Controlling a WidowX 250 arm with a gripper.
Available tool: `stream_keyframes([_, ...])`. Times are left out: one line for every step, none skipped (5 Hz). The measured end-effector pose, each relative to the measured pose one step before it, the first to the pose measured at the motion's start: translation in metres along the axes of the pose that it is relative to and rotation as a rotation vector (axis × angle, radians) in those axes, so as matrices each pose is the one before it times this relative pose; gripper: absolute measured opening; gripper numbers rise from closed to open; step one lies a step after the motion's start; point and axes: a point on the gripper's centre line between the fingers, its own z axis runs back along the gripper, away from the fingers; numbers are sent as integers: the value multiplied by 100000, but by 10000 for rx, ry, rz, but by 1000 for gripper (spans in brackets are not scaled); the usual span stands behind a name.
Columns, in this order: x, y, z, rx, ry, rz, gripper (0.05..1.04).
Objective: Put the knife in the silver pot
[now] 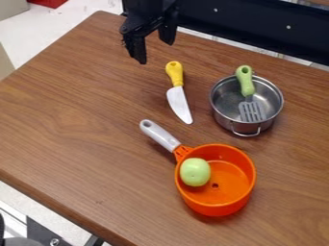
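In the camera view, find the gripper (155, 52) near 12 o'clock, spread wide at the fingers and gripping nothing. Look from there toward 5 o'clock for the knife (179, 98), lying flat on the table (83, 96), apart from both fingertips. Trace its long axis from the yellow handle (174, 72), just short of 12, down to the blade's tip, just short of 6. Probably calls for a small shift toward 5, then closing across the handle before carrying toward 3, to the silver pot (228, 101).
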Motion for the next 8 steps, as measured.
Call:
stream_keyframes([-411, 567, -1311, 416, 193, -79, 999])
stream_keyframes([-340, -784, -949, 406, 174, -1458, 999])
stream_keyframes([-300, -796, -262, -194, 357, -1808, 999])
stream_keyframes([-412, -402, -185, -536, 702, -1561, 999])
stream_keyframes([-84, -452, -141, 64, 463, -692, 999])
stream_keyframes([-622, -180, -1073, 244, -270, 52, 999])
stream_keyframes([-143, -289, -1179, 393, -187, -253, 999])
stream_keyframes([30, -353, -389, -186, -228, -329, 999])
